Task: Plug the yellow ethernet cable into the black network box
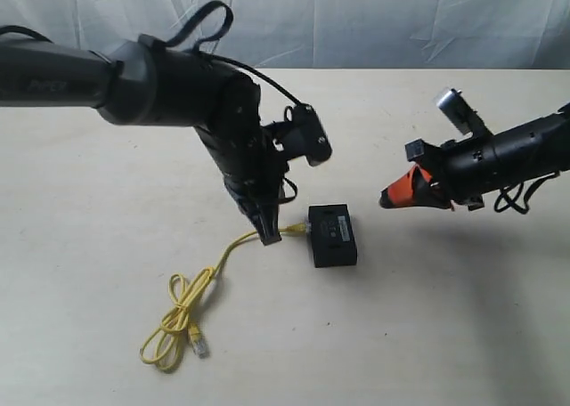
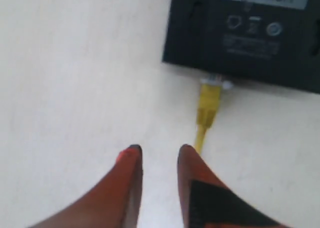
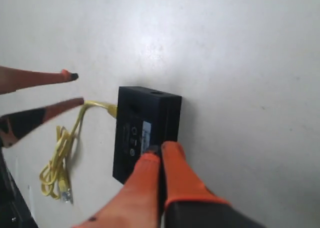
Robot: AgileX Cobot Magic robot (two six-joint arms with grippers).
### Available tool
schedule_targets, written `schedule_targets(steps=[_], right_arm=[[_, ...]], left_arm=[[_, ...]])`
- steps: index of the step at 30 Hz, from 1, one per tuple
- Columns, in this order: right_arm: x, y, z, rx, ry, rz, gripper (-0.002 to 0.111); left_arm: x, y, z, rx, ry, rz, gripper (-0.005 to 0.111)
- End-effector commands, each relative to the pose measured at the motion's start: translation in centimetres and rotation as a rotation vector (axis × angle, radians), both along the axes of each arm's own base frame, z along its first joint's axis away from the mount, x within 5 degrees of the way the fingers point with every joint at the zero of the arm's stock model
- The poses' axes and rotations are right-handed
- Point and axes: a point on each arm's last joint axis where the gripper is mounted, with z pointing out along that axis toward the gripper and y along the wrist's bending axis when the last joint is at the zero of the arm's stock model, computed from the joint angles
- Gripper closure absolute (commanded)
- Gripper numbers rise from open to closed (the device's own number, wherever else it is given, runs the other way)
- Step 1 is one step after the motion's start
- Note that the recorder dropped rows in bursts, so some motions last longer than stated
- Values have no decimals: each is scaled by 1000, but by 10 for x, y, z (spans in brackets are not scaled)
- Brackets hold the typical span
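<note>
The black network box (image 1: 333, 235) lies flat on the table. One clear plug (image 2: 215, 82) of the yellow ethernet cable (image 1: 191, 308) sits in a port on the box's (image 2: 245, 33) side edge. The cord runs left into a loose knot, and its free plug (image 1: 199, 342) rests on the table. My left gripper (image 2: 159, 150) is open just short of the plugged end, with nothing between its fingers; the cord passes beside one fingertip (image 2: 186, 150). My right gripper (image 1: 387, 199) hangs shut and empty to the right of the box (image 3: 145, 123).
A wrinkled white cloth backdrop (image 1: 356, 19) hangs behind the pale table (image 1: 463, 317). The left arm's fingers (image 3: 70, 76) show in the right wrist view beside the cable (image 3: 60, 158).
</note>
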Motion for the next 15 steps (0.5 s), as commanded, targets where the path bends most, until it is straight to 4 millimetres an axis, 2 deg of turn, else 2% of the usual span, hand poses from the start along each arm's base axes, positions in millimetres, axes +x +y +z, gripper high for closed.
schedule_targets(steps=[1,3,6,8,9,11,13,15], right_arm=[[-8,-15,34,4,-55,-30,109],[-15,-16,49,-54,-104,-47,109],[-29,-14,74,-165,-214,-77,109],[-47,-13,95,-256,-302,-78,109],[-63,-15,115,-323,-376,-110,109],[-83,-21,129,-410,-454,-162,109],[-108,-27,146,-474,-562,-248,109],[-135,-34,160,-513,-684,-351,109]], left_arm=[[14,45,48,29,-44,311,99],[19,71,68,11,-32,451,107],[22,113,101,-49,-15,642,107],[16,149,126,-130,-26,757,107],[3,172,149,-240,-50,833,107],[-16,197,167,-356,-106,906,107],[-44,214,189,-477,-222,936,107],[-77,226,203,-564,-340,935,107]])
